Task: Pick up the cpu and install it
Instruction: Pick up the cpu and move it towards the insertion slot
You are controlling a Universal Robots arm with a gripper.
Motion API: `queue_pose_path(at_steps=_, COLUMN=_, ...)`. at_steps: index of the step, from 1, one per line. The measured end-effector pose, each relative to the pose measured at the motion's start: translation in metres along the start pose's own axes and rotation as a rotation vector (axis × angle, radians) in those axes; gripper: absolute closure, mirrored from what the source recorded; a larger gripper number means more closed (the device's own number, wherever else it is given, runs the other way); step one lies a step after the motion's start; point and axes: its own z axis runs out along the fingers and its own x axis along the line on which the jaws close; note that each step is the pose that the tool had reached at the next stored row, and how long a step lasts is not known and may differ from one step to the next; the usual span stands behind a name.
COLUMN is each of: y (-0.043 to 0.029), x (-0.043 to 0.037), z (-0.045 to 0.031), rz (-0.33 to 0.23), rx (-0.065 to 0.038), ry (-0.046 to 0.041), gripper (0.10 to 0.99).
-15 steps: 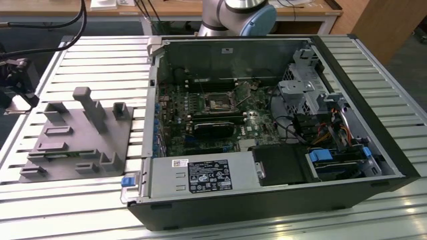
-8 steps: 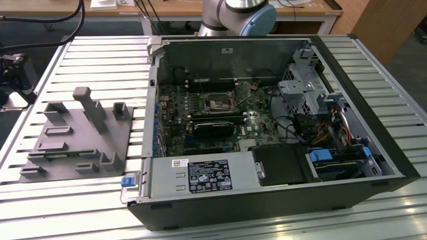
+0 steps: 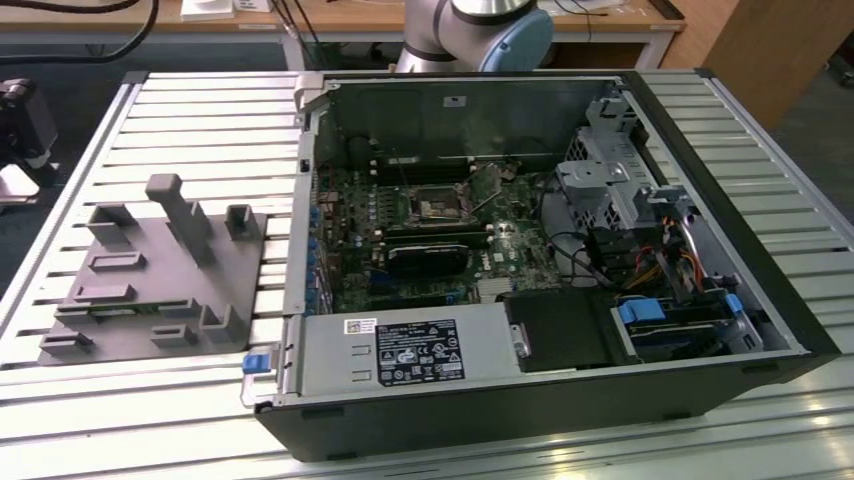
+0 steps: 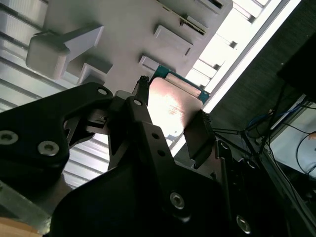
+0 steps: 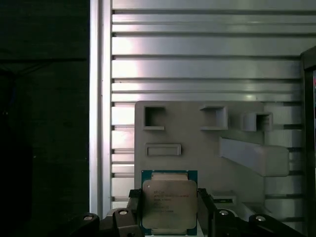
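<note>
Item 1: cpu (image 5: 169, 197). In first wrist view I see it clamped by opposite edges between gripper (image 5: 169, 212) fingers (image 5: 134, 210), silvery lid facing camera, held over grey fixture tray (image 5: 197, 153).
Item 2: open computer case (image 3: 534, 420). In exterior view, beside tray on slatted table (image 3: 200, 110); motherboard socket (image 3: 438, 207) inside.

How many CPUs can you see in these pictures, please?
1. In the first wrist view, the cpu is gripped at its edges by the pincer, above the grey fixture. Others may be hidden inside the open computer case; I cannot tell.
</note>
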Motion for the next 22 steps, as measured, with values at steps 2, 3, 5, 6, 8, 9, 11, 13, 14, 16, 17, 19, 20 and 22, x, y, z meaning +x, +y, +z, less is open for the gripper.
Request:
queue_pose_path(at_steps=2, y=0.0003, x=-0.0001, z=-0.0051, rz=0.000, rx=0.000, ry=0.0001, gripper=0.549)
queue_pose_path(at_steps=3, y=0.0004, x=-0.0001, z=-0.0076, rz=0.000, rx=0.000, ry=0.0000, gripper=0.549)
queue_pose_path(at_steps=5, y=0.0007, x=-0.0002, z=-0.0125, rz=0.000, rx=0.000, ry=0.0000, gripper=0.549)
queue_pose_path(at_steps=6, y=0.0008, x=-0.0002, z=-0.0149, rz=0.000, rx=0.000, ry=-0.0001, gripper=0.549)
queue_pose_path(at_steps=8, y=0.0011, x=-0.0003, z=-0.0204, rz=0.000, rx=0.000, ry=0.0001, gripper=0.549)
queue_pose_path(at_steps=9, y=0.0012, x=-0.0004, z=-0.0232, rz=0.000, rx=0.000, ry=0.0000, gripper=0.549)
queue_pose_path(at_steps=11, y=0.0017, x=-0.0004, z=-0.0293, rz=0.000, rx=0.000, ry=0.0001, gripper=0.549)
queue_pose_path(at_steps=13, y=0.0020, x=-0.0005, z=-0.0351, rz=0.000, rx=0.000, ry=-0.0001, gripper=0.549)
queue_pose_path(at_steps=14, y=0.0021, x=-0.0006, z=-0.0381, rz=0.000, rx=0.000, ry=0.0000, gripper=0.549)
queue_pose_path(at_steps=16, y=0.0024, x=-0.0007, z=-0.0444, rz=0.000, rx=0.000, ry=0.0000, gripper=0.549)
queue_pose_path(at_steps=17, y=0.0026, x=-0.0007, z=-0.0476, rz=0.000, rx=0.000, ry=0.0000, gripper=0.549)
queue_pose_path(at_steps=19, y=0.0030, x=-0.0008, z=-0.0540, rz=0.000, rx=0.000, ry=0.0000, gripper=0.549)
queue_pose_path(at_steps=20, y=0.0032, x=-0.0009, z=-0.0574, rz=0.000, rx=0.000, ry=0.0000, gripper=0.549)
queue_pose_path(at_steps=22, y=0.0040, x=-0.0009, z=-0.0640, rz=0.000, rx=0.000, ry=0.0000, gripper=0.549)
